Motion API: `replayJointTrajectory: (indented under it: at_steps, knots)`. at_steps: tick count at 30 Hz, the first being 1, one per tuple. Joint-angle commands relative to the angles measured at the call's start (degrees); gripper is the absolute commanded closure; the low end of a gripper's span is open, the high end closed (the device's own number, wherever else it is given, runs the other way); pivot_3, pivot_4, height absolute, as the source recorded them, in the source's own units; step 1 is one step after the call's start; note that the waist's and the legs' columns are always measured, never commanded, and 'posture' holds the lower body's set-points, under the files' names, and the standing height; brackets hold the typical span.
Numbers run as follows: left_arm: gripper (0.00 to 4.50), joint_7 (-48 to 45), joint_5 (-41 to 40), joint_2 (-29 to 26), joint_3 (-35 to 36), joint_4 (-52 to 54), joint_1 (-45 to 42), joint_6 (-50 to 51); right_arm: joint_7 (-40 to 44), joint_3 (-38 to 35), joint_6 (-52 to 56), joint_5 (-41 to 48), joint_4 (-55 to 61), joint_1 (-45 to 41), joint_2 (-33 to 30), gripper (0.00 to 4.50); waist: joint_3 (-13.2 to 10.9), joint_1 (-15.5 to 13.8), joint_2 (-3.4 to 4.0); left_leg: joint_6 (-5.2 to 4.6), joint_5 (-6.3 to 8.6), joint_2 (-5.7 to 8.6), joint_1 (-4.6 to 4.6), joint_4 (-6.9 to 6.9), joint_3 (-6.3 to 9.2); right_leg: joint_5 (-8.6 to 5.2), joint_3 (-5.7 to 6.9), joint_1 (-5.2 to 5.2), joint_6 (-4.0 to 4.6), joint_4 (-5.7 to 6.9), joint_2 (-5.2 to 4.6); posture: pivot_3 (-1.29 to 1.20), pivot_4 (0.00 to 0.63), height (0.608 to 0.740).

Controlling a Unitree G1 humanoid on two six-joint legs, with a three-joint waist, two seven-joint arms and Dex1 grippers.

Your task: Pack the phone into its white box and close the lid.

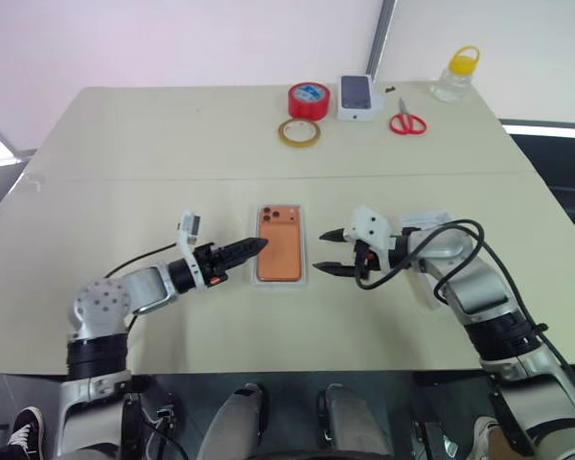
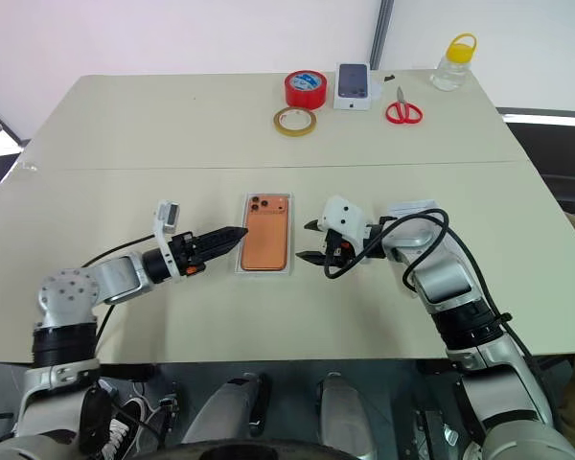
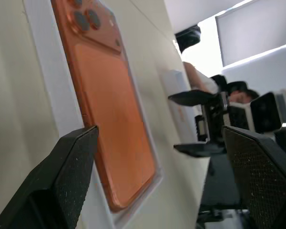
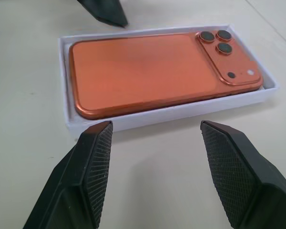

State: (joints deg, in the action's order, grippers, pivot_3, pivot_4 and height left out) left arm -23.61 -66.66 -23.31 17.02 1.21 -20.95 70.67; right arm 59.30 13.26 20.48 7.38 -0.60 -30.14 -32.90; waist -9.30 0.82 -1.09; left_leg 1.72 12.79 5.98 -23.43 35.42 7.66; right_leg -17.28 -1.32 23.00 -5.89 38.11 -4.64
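Grippers (image 1: 330, 250) (image 1: 259, 245) open, flanking boxed phone (image 1: 279, 243).

Office-like test room: plain beige table (image 1: 125, 144), tape rolls (image 1: 309, 100), scissors (image 1: 407, 122), blank white walls.

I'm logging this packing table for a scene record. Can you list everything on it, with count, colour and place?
phone: one, orange, lying back up inside the box, lenses toward the far end
box: one, white, shallow, mid-table between the two claws
lid: one, white, partly hidden behind the right arm
red tape roll: one, far side of the table
tan tape ring: one, just in front of the red roll
small box with a phone picture: one, white, right of the red roll
scissors: one pair, red handles, right of that small box
bottle: one, clear with yellow cap, far right corner
table: one, cream
left claw: black, open, beside the box
right claw: black, open, beside the box
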Motion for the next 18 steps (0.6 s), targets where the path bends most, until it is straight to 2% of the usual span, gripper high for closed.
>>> replayJointTrajectory:
  at_steps: [1,2,5,7,9,10,11,12,15,18]
  knots:
    - [0.18,-0.21,-0.54,-1.73,2.06,3.29,-0.32,-1.09,-0.95,-0.42,-1.32,-0.50,-0.98,-1.85,0.61,1.42,0.00,-0.09,0.00,0.00,0.00,0.01,0.00,0.00,0.00,0.00,0.00,0.00,0.00,0.00,-0.01,0.00,0.150,0.740]
    - [0.18,-0.13,-0.56,-1.99,2.64,2.99,-0.57,-1.69,-1.04,-0.64,-1.52,-0.50,-1.60,-2.23,0.69,1.42,0.00,-0.10,0.01,-0.01,0.01,0.01,0.00,0.00,0.00,0.00,0.00,0.00,0.00,-0.01,-0.01,0.00,0.150,0.740]
    - [0.97,0.81,11.62,-4.91,-1.13,1.98,-1.20,-11.22,-4.64,-1.26,-3.31,-2.75,-6.53,-5.25,1.56,2.25,0.00,0.03,0.01,-0.01,0.01,0.02,0.00,0.01,0.00,0.00,0.01,0.00,0.00,-0.01,-0.02,0.00,0.150,0.740]
    - [1.97,1.74,23.39,-7.00,-7.47,0.84,-1.71,-20.06,-6.91,0.20,-7.33,-6.07,-10.08,-6.43,1.66,3.24,0.00,-0.02,0.01,0.09,-0.05,0.01,0.01,-0.01,-0.03,0.01,0.00,0.02,0.02,0.00,0.00,0.00,0.150,0.740]
    - [3.10,1.29,26.86,-5.83,-8.86,-0.34,-2.39,-24.48,-7.08,0.90,-9.37,-7.08,-11.56,-6.56,2.17,4.42,0.00,-0.14,0.01,0.12,-0.07,0.02,0.01,-0.09,-0.05,0.01,-0.01,0.02,0.02,-0.03,-0.01,0.00,0.150,0.740]
    - [3.65,0.61,29.13,-5.50,-10.41,-0.27,-2.53,-26.84,-7.21,1.19,-10.06,-7.53,-12.04,-6.54,2.58,4.50,0.00,-0.16,0.01,0.12,-0.07,0.02,0.00,-0.10,-0.05,0.01,-0.02,0.02,0.02,-0.06,-0.01,0.00,0.150,0.740]
    - [4.12,-0.50,34.76,-5.97,-14.57,-0.30,-2.46,-32.24,-7.89,2.15,-11.34,-8.98,-12.73,-6.53,2.97,4.50,-0.01,-0.18,0.01,0.12,-0.07,0.03,-0.02,-0.11,-0.05,0.01,-0.02,0.04,0.02,-0.10,-0.02,0.00,0.150,0.740]
    - [4.44,-1.42,38.22,-5.73,-17.43,-0.72,-2.50,-35.32,-8.71,3.07,-12.66,-10.45,-13.46,-6.51,3.37,4.50,-0.01,-0.20,0.01,0.12,-0.07,0.03,-0.03,-0.11,-0.05,0.01,-0.01,0.03,0.01,-0.13,-0.03,0.00,0.150,0.740]
    - [4.44,-4.51,46.61,-5.19,-25.12,-4.23,-2.71,-42.21,-9.44,4.59,-13.48,-12.16,-14.12,-6.08,4.75,4.50,-0.01,-0.17,0.01,0.12,-0.07,0.06,-0.04,-0.12,-0.07,0.01,-0.02,0.04,0.01,-0.11,-0.04,0.00,0.150,0.740]
    - [4.44,-8.18,50.31,-4.14,-27.91,-6.78,-1.79,-48.82,-10.24,4.46,-12.96,-12.52,-13.48,-5.65,5.38,4.50,0.00,-0.10,0.02,0.12,-0.08,0.05,-0.04,-0.09,-0.05,0.01,-0.01,0.07,0.01,-0.01,-0.03,0.00,0.150,0.740]
